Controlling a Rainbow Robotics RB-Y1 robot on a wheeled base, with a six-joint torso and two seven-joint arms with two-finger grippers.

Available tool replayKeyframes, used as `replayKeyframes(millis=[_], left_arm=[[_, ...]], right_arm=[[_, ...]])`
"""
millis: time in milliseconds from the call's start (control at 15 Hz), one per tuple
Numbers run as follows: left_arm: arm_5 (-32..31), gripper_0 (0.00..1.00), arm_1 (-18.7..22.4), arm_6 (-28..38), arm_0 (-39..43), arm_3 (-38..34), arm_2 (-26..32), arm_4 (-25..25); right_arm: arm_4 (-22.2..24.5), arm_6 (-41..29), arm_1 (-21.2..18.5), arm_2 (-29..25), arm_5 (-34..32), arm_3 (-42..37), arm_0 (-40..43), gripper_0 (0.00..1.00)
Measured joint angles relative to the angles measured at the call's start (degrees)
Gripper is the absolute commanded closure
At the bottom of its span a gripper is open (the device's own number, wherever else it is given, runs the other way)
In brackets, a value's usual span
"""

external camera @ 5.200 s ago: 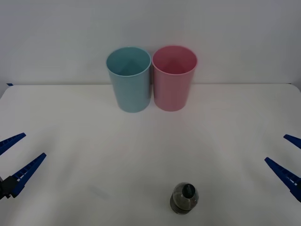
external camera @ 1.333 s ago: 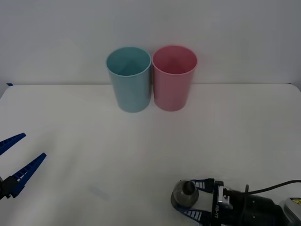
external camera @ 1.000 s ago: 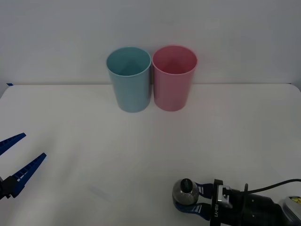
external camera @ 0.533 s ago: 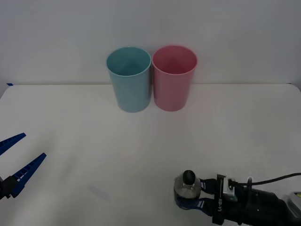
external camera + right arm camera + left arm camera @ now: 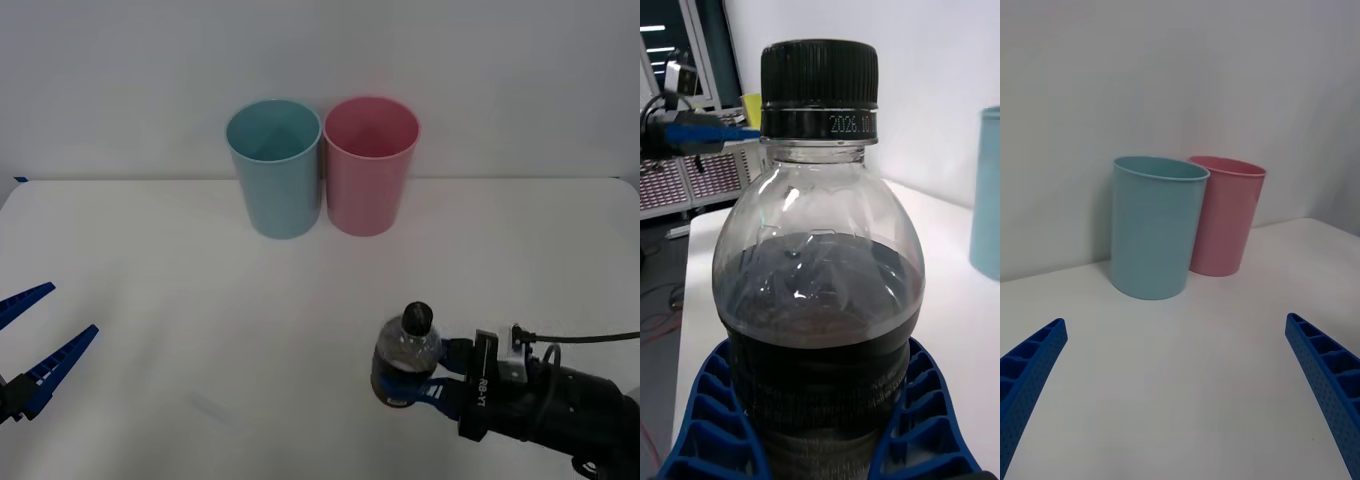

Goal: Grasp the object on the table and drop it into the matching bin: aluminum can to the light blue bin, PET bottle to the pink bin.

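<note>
The PET bottle (image 5: 405,358), clear with a black cap and dark contents, stands upright in my right gripper (image 5: 408,388), which is shut on its lower body. It hangs above the white table (image 5: 200,300) at the front right. In the right wrist view the bottle (image 5: 820,300) sits between the blue fingers (image 5: 704,420). The pink bin (image 5: 370,170) and the light blue bin (image 5: 275,175) stand side by side at the back, rims open, well beyond the bottle. My left gripper (image 5: 70,310) waits open at the table's left edge.
In the left wrist view the light blue bin (image 5: 1154,229) and the pink bin (image 5: 1225,217) touch each other near the back wall. A black cable (image 5: 580,340) trails from the right wrist. Bare tabletop lies between the bottle and the bins.
My right gripper came in from the right, shut on the bottle and raised it off the table, shifting slightly toward the bins. The left arm has not moved.
</note>
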Motion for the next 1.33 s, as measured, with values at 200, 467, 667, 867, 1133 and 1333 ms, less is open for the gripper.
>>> replayKeyframes(millis=[200,467,667,867,1133,1333], left_arm=[[0.0,0.0,0.0,0.0,0.0,0.0,0.0,0.0],[0.0,0.0,0.0,0.0,0.0,0.0,0.0,0.0],[0.0,0.0,0.0,0.0,0.0,0.0,0.0,0.0],[0.0,0.0,0.0,0.0,0.0,0.0,0.0,0.0],[0.0,0.0,0.0,0.0,0.0,0.0,0.0,0.0],[0.0,0.0,0.0,0.0,0.0,0.0,0.0,0.0]], right_arm=[[-0.17,-6.6,-0.27,-2.3,4.29,-6.54,0.32,1.0],[-0.2,-15.94,-0.58,-5.79,9.39,-13.89,0.31,1.0],[0.08,-21.55,-3.15,-6.63,16.92,-19.0,-0.51,1.0],[0.82,-23.52,-5.76,-7.2,23.5,-20.72,-3.82,1.0],[2.51,-25.6,-7.05,-7.67,26.79,-18.5,-11.25,1.0],[6.04,-30.44,-7.08,-6.96,25.25,-13.64,-18.63,1.0]])
